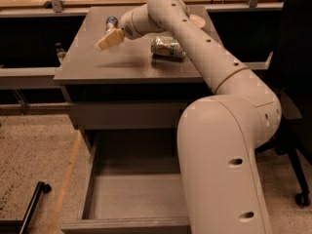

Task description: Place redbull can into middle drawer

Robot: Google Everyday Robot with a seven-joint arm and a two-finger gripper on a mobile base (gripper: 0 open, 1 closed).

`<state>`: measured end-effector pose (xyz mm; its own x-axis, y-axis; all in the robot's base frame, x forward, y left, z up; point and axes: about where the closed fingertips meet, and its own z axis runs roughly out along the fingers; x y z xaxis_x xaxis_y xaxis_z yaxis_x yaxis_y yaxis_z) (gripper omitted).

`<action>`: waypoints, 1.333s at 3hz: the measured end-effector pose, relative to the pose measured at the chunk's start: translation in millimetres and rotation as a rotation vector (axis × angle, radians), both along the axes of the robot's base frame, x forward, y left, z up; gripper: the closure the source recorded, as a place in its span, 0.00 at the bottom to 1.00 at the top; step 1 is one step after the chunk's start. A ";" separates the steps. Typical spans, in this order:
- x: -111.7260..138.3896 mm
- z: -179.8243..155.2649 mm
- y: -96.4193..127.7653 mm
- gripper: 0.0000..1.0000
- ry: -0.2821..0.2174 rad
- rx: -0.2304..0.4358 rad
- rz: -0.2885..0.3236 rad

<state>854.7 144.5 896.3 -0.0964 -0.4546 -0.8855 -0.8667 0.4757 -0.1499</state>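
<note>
- On the far left of the cabinet surface [97,65], the redbull can [112,22] stands upright; only its top and upper body show, the rest is hidden behind the wrist of the arm [204,57]
- Gripper [108,39]: held above the surface, just on the near side of the can, pointing down and to the left; whether it is open or closed cannot be told, and nothing is seen held in it
- Middle drawer [131,199]: pulled out at the near bottom of the scene, well below the can; its right part is hidden by the robot body [224,169]
- Handling, as judged: a slim metal can, light, with thin walls that dent under a hard squeeze; the smooth shiny skin is probably slippery, so use moderate, even pressure
- Grasp point, as judged: across the round body at about mid-height, from the side, with the can kept upright; avoid the top rim
- Caution: a white-and-green can [168,48] lies on its side to the right of the gripper, apart from the redbull can; it is not the target
- Risk, as judged: a slim upright can tips easily if nudged off-centre before the grasp closes
</note>
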 end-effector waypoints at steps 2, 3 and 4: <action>35.5 -7.5 43.8 0.00 -0.046 0.137 -0.055; 56.2 -15.9 47.2 0.00 -0.051 0.196 -0.117; 72.8 -22.9 43.5 0.00 -0.052 0.242 -0.184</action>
